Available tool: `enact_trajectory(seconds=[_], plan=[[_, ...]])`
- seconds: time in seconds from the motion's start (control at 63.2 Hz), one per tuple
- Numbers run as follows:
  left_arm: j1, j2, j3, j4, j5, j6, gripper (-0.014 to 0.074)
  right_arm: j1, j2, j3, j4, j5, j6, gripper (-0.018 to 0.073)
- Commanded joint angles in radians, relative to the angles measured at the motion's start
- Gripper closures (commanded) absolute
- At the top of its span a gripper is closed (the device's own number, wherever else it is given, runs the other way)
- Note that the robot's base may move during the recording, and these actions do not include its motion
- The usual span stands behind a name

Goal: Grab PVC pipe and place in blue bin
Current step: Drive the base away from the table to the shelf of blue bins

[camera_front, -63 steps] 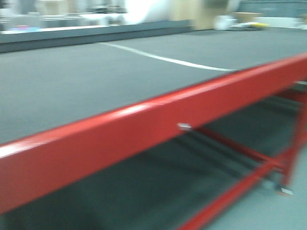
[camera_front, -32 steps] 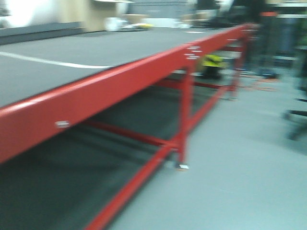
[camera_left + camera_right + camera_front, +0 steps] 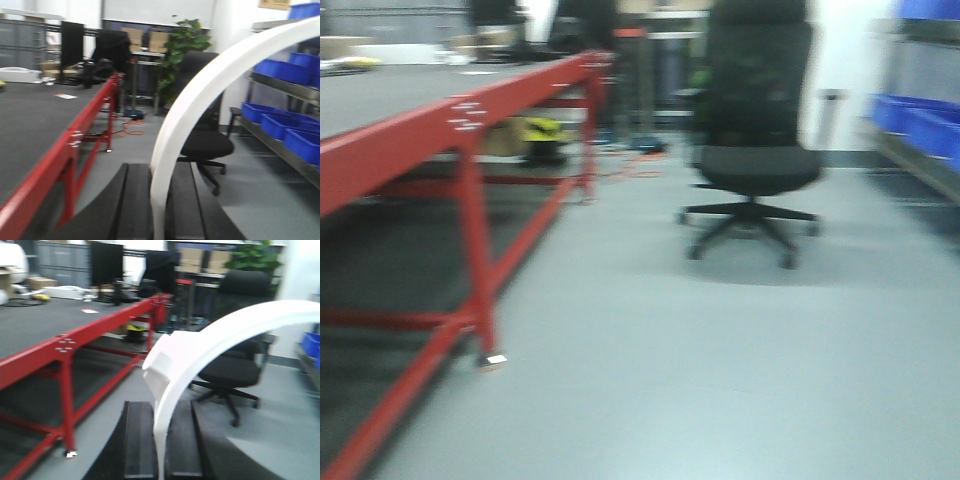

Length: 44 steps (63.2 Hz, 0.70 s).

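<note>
- Front view: about two seconds ago the red table [image 3: 460,115] filled the frame. Now it sits at the left, and a black office chair [image 3: 757,150] on a star base and blue bins [image 3: 915,118] on a shelf have come into sight over smooth grey floor [image 3: 670,380]. All is blurred, and neither of my pincers shows here.
- Left wrist view: my left pincer [image 3: 160,205] pinches the PVC pipe [image 3: 200,95], with flat black fingers [image 3: 135,200] touching it on both sides. The pipe is a smooth, matte white strip. It rises straight out of the pincer, then arches up and away to the right, out of frame. The blue bins stand beyond the pincer to the right, the table to its left, the chair ahead.
- Right wrist view: my right pincer [image 3: 161,445] pinches a second PVC pipe [image 3: 225,335], the same white arch, with a thicker stepped block just above the pincer. The chair stands ahead, the table to the left.
</note>
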Motion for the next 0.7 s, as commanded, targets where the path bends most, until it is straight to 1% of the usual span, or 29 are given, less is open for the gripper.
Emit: enact_trajectory(seconds=[0.0, 0.68], plan=[[-0.006, -0.005, -0.004, -0.001, -0.028, 0.000, 0.0707, 0.002, -0.005, 0.001, 0.002, -0.031, -0.006, 0.0721], [-0.006, -0.005, -0.004, -0.001, -0.028, 0.000, 0.0707, 0.002, -0.005, 0.001, 0.002, -0.031, -0.006, 0.0721]])
